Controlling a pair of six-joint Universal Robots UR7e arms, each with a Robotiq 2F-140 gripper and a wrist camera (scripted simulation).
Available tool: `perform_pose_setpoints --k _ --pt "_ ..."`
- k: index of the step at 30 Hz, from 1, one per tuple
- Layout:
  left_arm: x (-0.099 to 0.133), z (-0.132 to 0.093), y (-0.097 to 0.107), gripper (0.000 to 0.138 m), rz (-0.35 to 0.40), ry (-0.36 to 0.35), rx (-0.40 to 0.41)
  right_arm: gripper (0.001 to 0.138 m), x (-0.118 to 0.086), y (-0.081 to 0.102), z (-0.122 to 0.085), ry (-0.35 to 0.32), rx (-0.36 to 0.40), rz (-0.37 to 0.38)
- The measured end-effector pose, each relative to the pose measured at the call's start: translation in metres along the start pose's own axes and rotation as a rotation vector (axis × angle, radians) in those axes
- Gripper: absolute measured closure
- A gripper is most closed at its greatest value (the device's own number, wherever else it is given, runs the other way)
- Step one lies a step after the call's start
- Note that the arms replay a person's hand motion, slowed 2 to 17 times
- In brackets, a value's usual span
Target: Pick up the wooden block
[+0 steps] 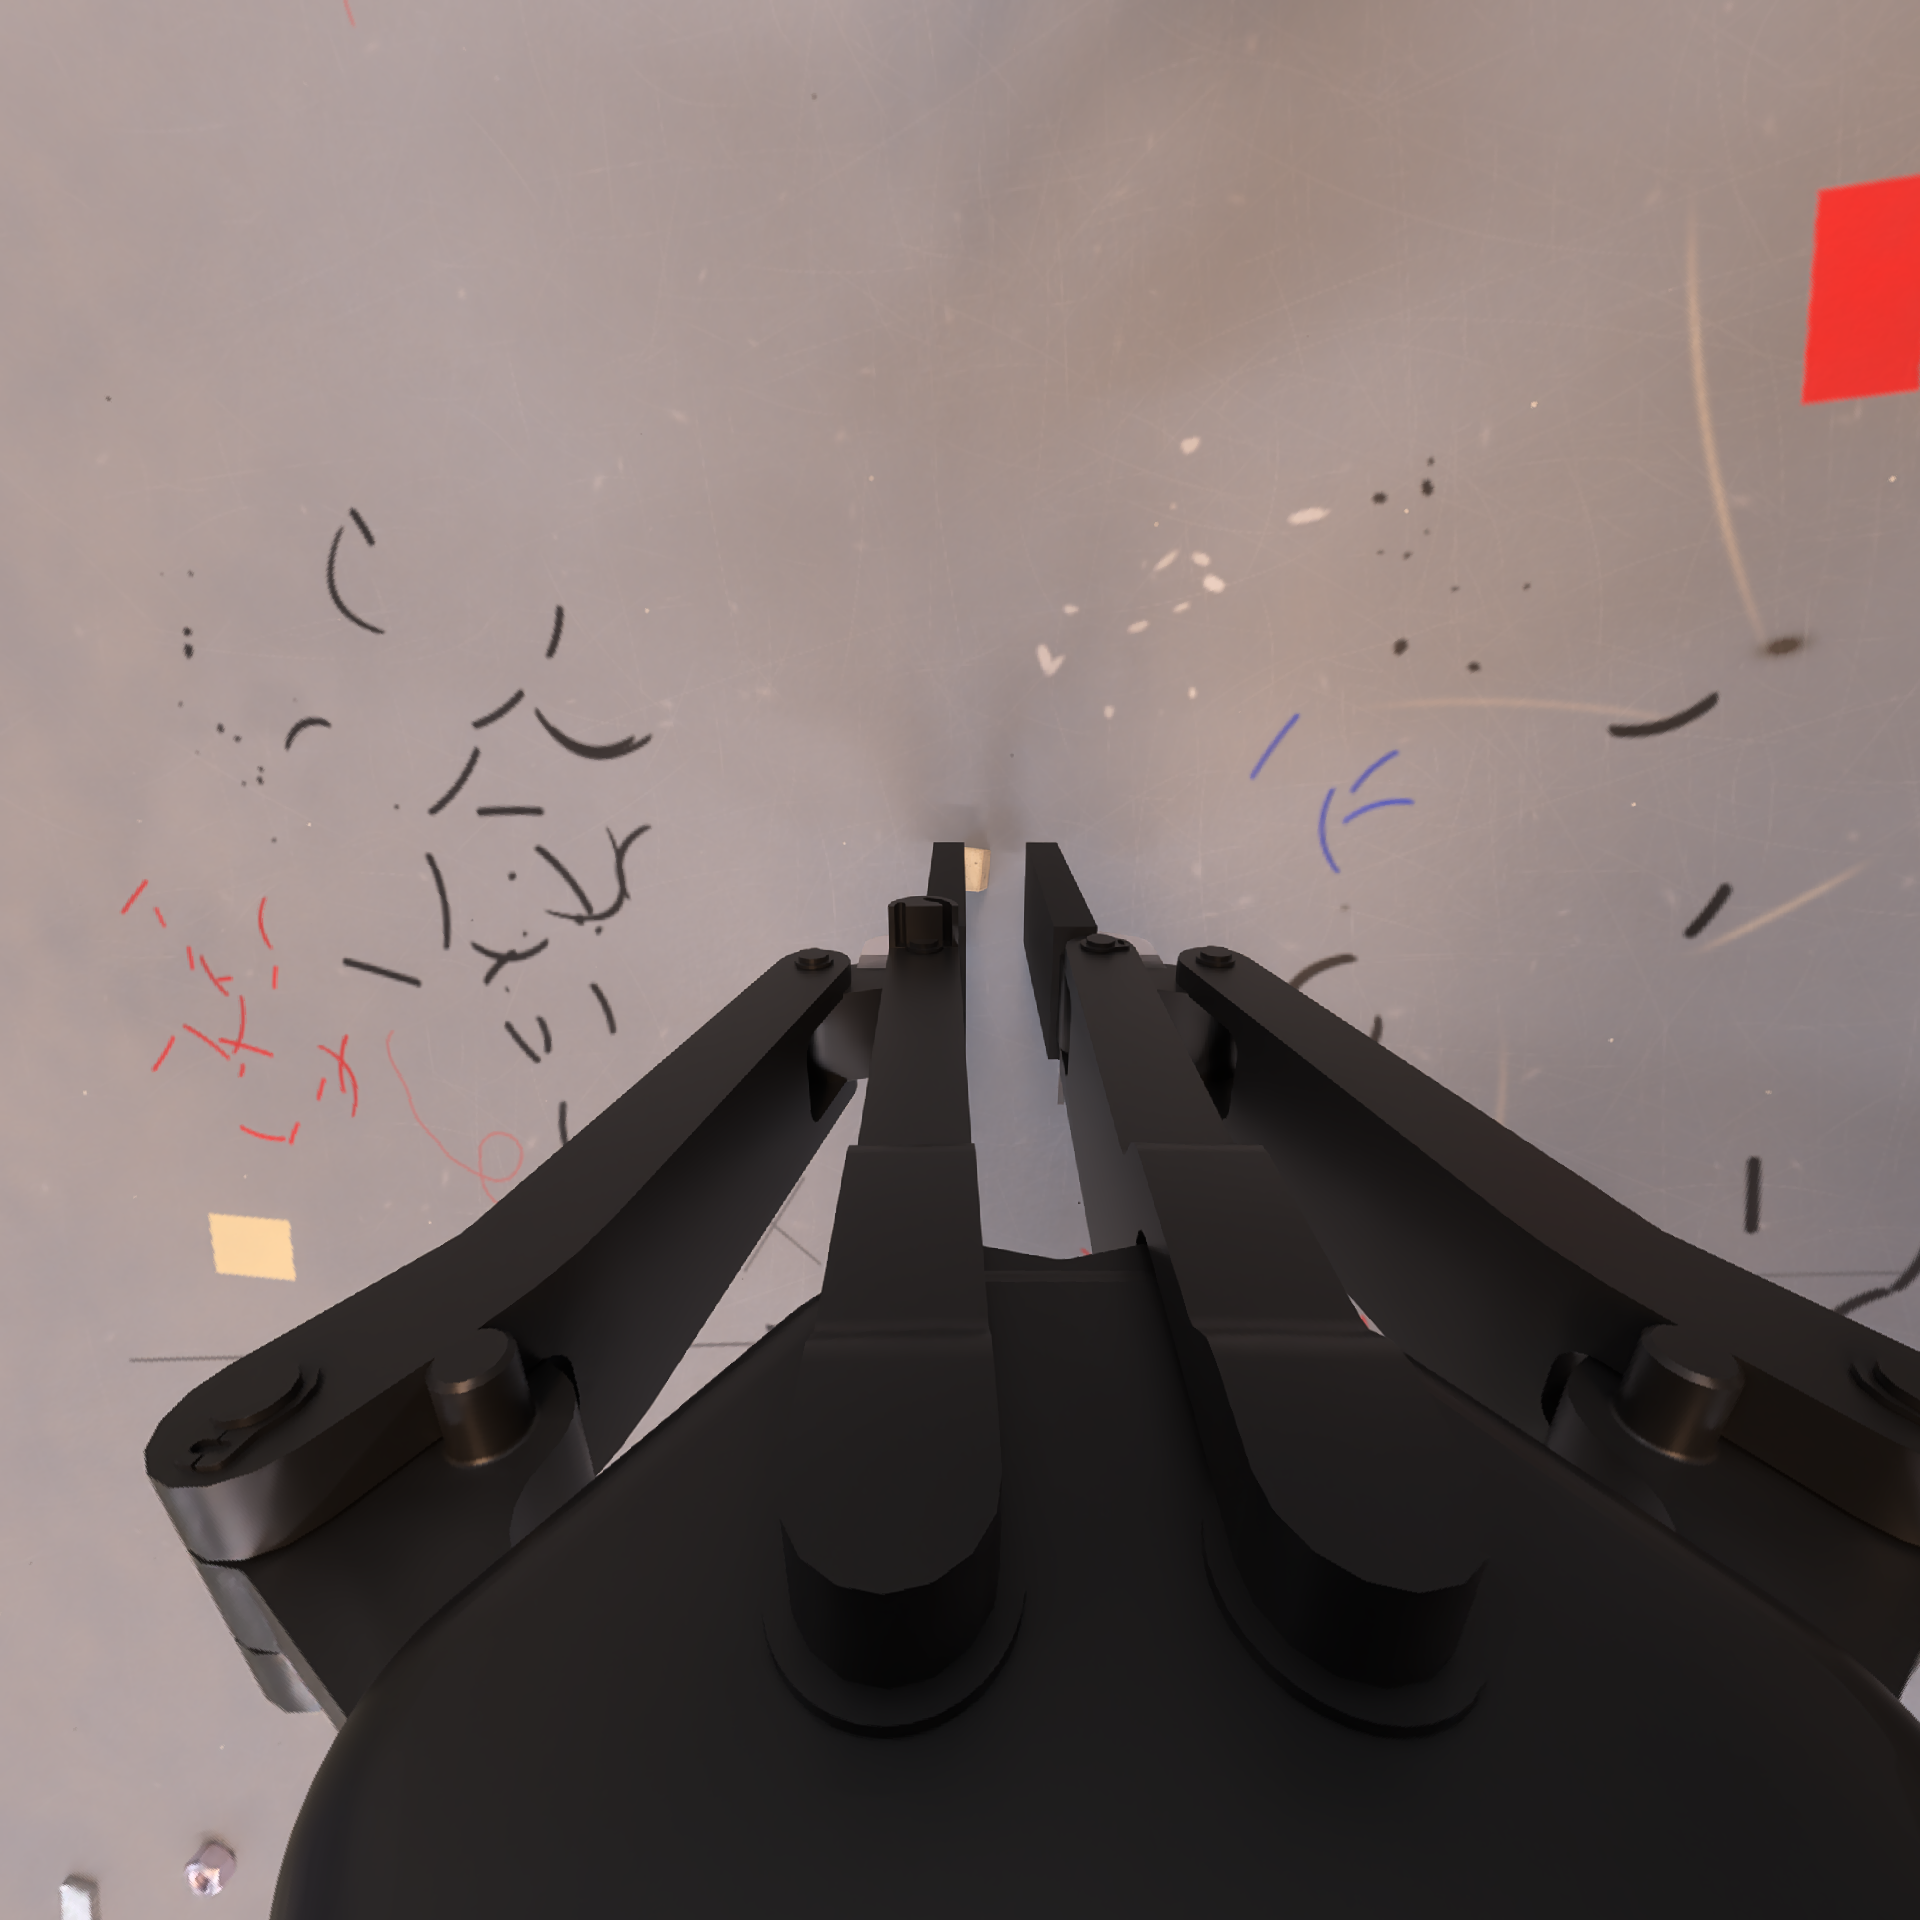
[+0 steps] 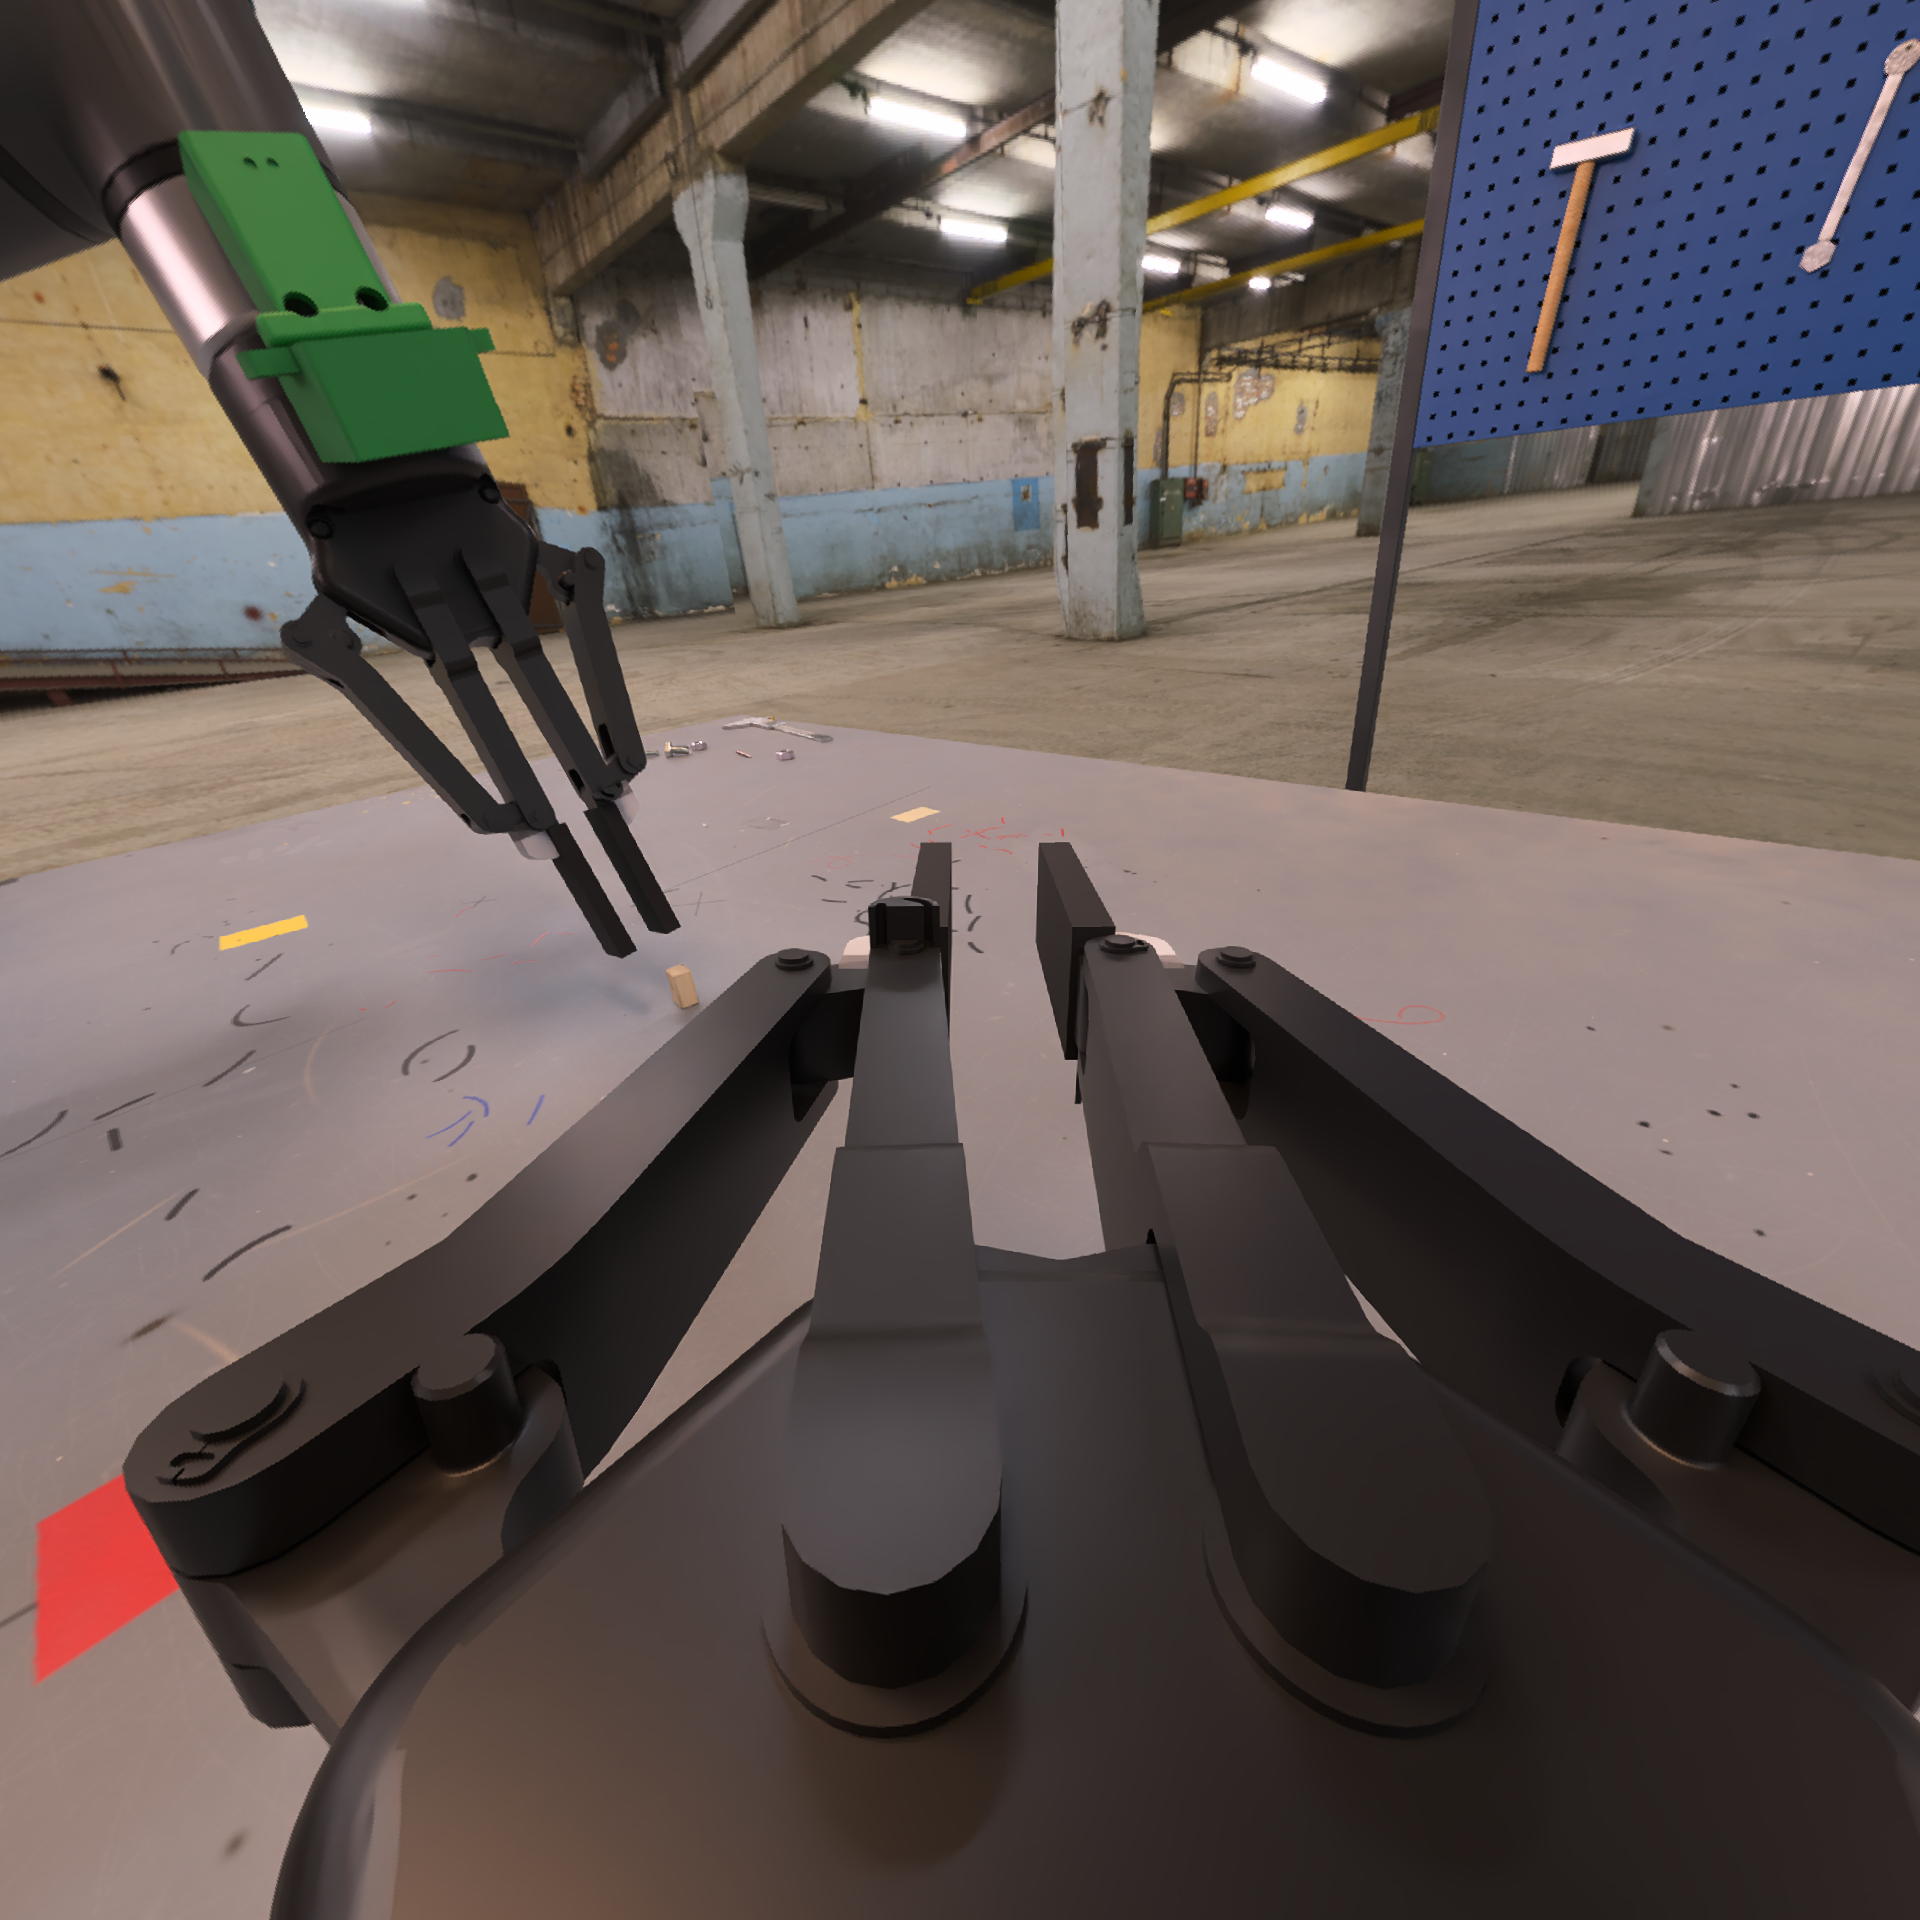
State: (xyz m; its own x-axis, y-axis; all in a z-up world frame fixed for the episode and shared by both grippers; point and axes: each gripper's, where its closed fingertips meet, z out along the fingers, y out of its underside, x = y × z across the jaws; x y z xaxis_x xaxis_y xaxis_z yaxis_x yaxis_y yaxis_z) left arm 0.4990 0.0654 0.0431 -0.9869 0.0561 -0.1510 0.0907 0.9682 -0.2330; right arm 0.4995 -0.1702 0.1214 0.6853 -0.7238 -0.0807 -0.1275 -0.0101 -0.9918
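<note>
Left pincer (image 2: 642,935) narrowly parted above small pale wooden block (image 2: 683,985) on table; right pincer (image 2: 994,868) parted, empty.

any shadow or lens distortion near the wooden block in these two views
Left wrist view: a soft dark shadow pools on the table just beyond the fingertips, above the wooden block; wide-angle stretch bends marks near the edges. Right wrist view: a faint smudge of shadow lies left of the block, under the left gripper; the pegboard pole leans.
</note>
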Motion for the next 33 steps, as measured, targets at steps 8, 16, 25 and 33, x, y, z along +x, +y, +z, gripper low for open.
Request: perform_pose_setpoints --k 8,16,25,33 --pt "-0.001 0.008 0.0 0.121 0.025 0.041 -0.021 0.117 -0.001 -0.003 -0.001 -0.006 0.014 0.013" --pt "-0.003 0.015 -0.001 0.12 0.047 0.066 -0.03 0.117 -0.002 -0.003 -0.002 -0.014 0.017 0.022" --pt "-0.004 0.021 -0.001 0.119 0.072 0.092 -0.044 0.117 -0.004 -0.004 -0.001 -0.025 0.017 0.026" --pt "-0.006 0.026 0.002 0.119 0.084 0.102 -0.067 0.117 -0.006 -0.004 -0.001 -0.033 0.016 0.026"
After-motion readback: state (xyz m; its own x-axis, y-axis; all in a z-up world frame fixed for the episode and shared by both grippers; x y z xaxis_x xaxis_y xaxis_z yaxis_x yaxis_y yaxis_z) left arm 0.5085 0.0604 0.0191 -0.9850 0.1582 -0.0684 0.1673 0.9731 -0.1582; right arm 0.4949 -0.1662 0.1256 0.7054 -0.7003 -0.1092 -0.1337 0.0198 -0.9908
